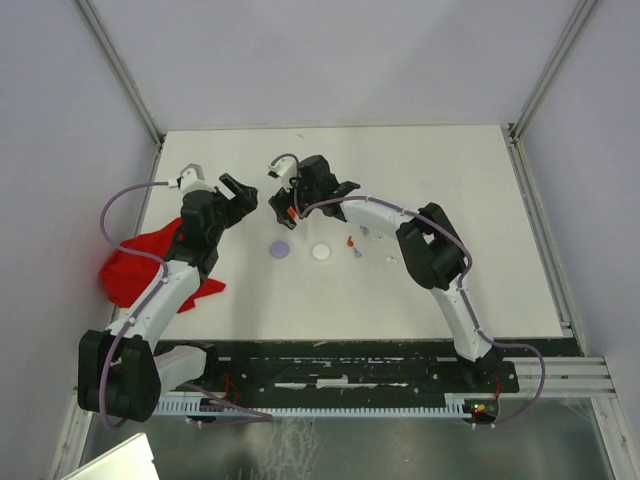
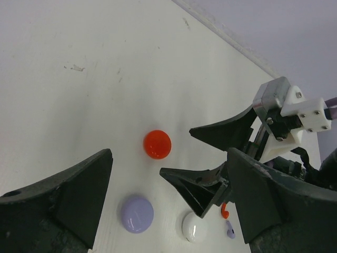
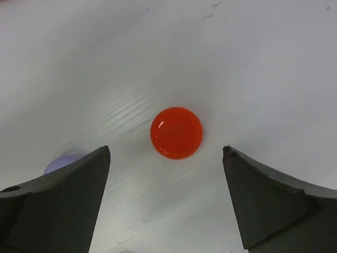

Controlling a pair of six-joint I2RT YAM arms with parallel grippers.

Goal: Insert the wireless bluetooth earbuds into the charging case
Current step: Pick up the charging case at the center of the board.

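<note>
1. Right gripper (image 3: 166, 153): hangs above red disc (image 3: 176, 133), jaws wide apart to either side, gripping nothing.
2. Left gripper (image 2: 169, 158): points toward the same disc from close beside, jaws likewise spread, empty.
3. Red cloth (image 1: 135, 265): lies crumpled at left edge of table (image 1: 450, 160), partly under left arm (image 1: 165, 290).
4. Lilac disc (image 2: 137, 213) and white disc (image 2: 194, 226): sit side by side, apart, nearer the bases than red disc.
5. Wireless bluetooth earbuds (image 1: 351, 241): rest loose on table just right of white disc; red earbud (image 2: 225, 212) beside lilac earbud (image 2: 230, 230), untouched by either gripper.
</note>
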